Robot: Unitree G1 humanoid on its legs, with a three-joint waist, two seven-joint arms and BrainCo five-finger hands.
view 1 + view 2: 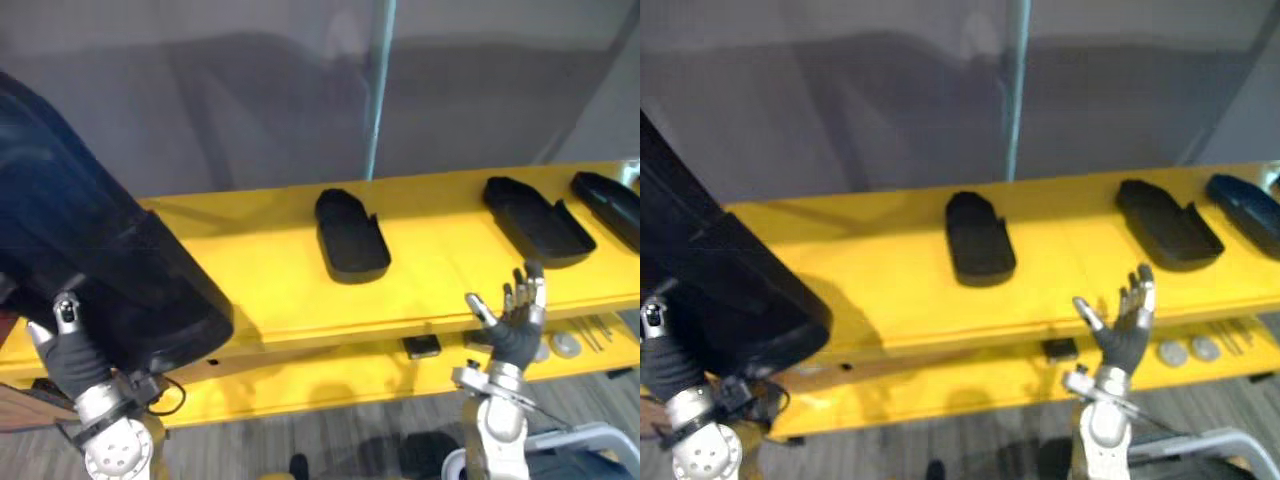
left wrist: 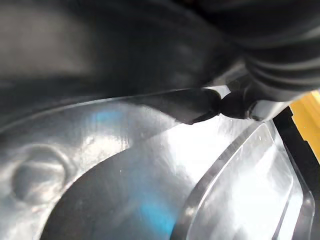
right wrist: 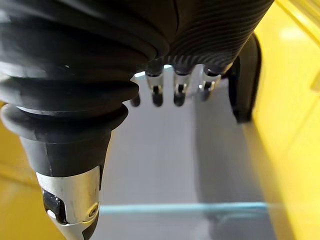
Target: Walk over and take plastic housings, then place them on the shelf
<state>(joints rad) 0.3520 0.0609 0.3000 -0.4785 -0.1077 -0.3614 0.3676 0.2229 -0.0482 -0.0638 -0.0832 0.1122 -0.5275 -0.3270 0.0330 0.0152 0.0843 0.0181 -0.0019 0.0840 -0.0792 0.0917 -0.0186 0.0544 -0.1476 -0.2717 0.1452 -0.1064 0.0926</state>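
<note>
Housings, black plastic, four on view, listed for you by position in the head view. Item one: held housing, the largest in frame, at 9 o'clock, raised off the shelf and tilted, its lower end overhanging the shelf's front edge. Your left hand has it from below at 8 o'clock. The thumb lies across the glossy inner face in the left wrist view, and the fingers are hidden behind the shell (so read this as a pinch grip, thumb against hidden fingers). Item two: centre housing, lying flat on the yellow shelf at 12 o'clock, open side up. Item three: right housing, flat on the same shelf at 2 o'clock, well apart from item two. Item four: far-right housing, at 3 o'clock, just beside item three and cut off by the frame edge. Your right hand stands at 4 o'clock in front of the shelf's edge, palm facing left, fingers straight and spread, holding nothing. Sundries on the lower ledge: a small black block at 5 o'clock, and two silver discs near the right hand.
</note>
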